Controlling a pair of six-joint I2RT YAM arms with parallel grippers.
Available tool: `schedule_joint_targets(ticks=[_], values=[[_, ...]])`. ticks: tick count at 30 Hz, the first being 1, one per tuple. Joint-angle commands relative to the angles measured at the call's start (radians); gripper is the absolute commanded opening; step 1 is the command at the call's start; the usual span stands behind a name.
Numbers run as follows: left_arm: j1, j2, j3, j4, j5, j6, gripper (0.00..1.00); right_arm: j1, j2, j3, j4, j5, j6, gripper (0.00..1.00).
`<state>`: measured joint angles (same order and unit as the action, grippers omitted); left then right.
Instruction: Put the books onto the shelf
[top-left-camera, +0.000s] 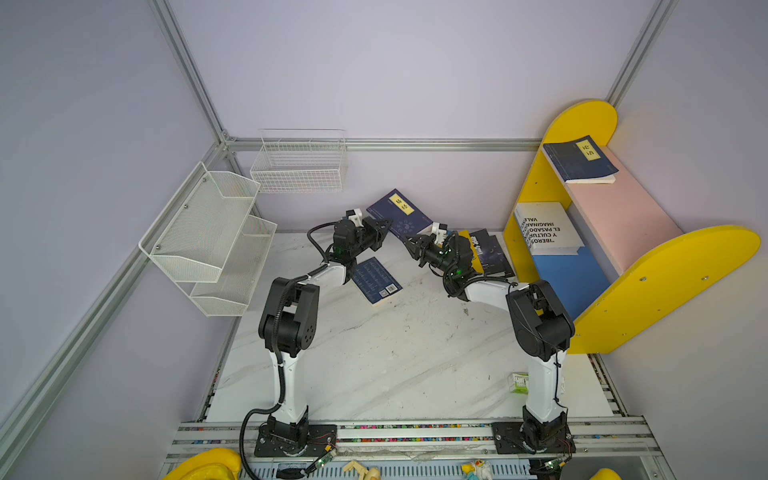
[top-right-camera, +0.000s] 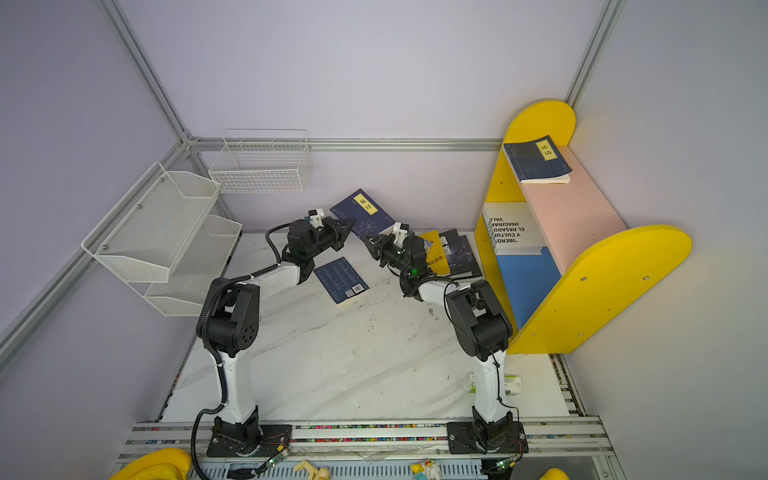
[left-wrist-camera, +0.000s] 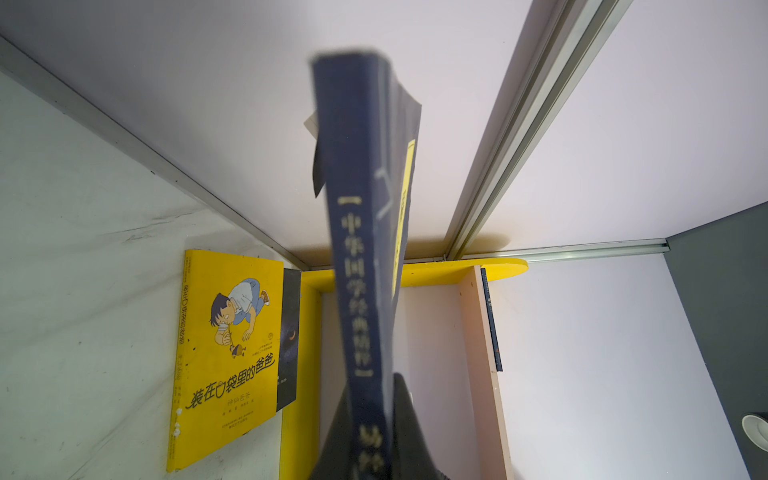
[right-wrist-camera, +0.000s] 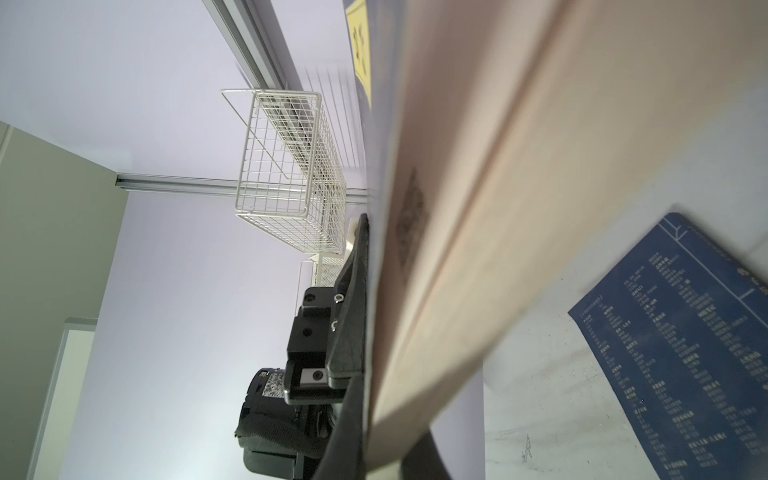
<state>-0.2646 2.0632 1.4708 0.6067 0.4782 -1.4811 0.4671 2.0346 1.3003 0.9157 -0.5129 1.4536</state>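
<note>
Top views, handover: in both top views the raised book (top-left-camera: 401, 210), navy with a yellow label, hangs tilted near the back wall. The left gripper (top-left-camera: 384, 227) and the right gripper (top-left-camera: 409, 242) are both clamped on it from either side.
Top views, shelf: on the shelf (top-left-camera: 648, 270), a shelved navy book (top-left-camera: 577, 160) lies on the pink board (top-left-camera: 623, 216). A white book (top-left-camera: 546, 228) rests on the blue board (top-left-camera: 573, 282).
Top views, bench: a face-down book (top-left-camera: 376, 280) lies on the bench (top-left-camera: 374, 353), one corner under the left arm (top-left-camera: 291, 299). The yellow book (top-right-camera: 436, 253) and the dark books (top-left-camera: 492, 253) are half hidden behind the right arm (top-left-camera: 536, 320).
Left wrist: the raised book (left-wrist-camera: 361, 270) shows its spine, blurred, gripped between dark fingers (left-wrist-camera: 409, 415). The yellow book (left-wrist-camera: 228, 353) shows its full cartoon cover.
Right wrist: the page edge of the raised book (right-wrist-camera: 498, 208) crosses the frame out of focus. The frame edge cuts off the right gripper (right-wrist-camera: 386, 440) and the face-down book (right-wrist-camera: 685, 353).
</note>
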Motion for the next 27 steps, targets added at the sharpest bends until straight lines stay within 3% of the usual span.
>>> schedule_joint_targets(ticks=[1,5,11,19,27], values=[[-0.009,-0.038,0.018,0.09,0.02,0.01,0.24,-0.021,-0.034,0.029,0.019,0.021,0.014,0.0],[0.019,-0.061,0.024,0.067,0.026,0.048,0.47,-0.081,-0.101,0.138,-0.189,0.029,-0.169,0.0],[0.077,-0.175,-0.076,0.006,0.002,0.154,0.6,-0.155,-0.202,0.376,-0.578,0.125,-0.482,0.0],[0.095,-0.275,-0.209,-0.017,0.004,0.228,0.69,-0.342,-0.322,0.571,-0.857,0.278,-0.629,0.0],[0.094,-0.276,-0.219,0.004,0.034,0.247,0.84,-0.578,-0.298,0.795,-1.153,0.278,-0.656,0.0]])
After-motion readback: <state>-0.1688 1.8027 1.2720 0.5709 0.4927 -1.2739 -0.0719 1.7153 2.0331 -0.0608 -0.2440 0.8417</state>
